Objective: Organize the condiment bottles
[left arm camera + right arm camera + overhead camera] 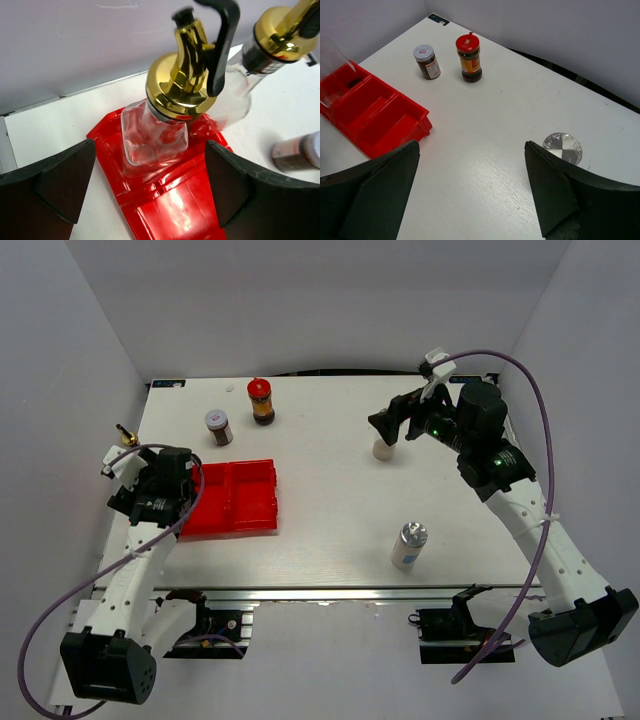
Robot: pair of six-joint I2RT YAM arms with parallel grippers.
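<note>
A clear glass bottle [152,137] with a gold spout stands in the end compartment of the red tray [175,200]. A second gold-spouted bottle [240,90] stands close behind it to the right. My left gripper [150,185] is open and empty, just short of the first bottle; in the top view it [185,480] covers the tray's left end, and one gold spout [125,435] shows beside the arm. My right gripper [470,185] is open and empty above a silver-lidded white shaker [562,147] [383,449]. A second shaker [408,545] stands near the front edge.
A red-capped dark jar [262,400] and a small dark jar with a silver lid [218,426] stand at the back, behind the red tray [240,498]. White walls enclose the table on three sides.
</note>
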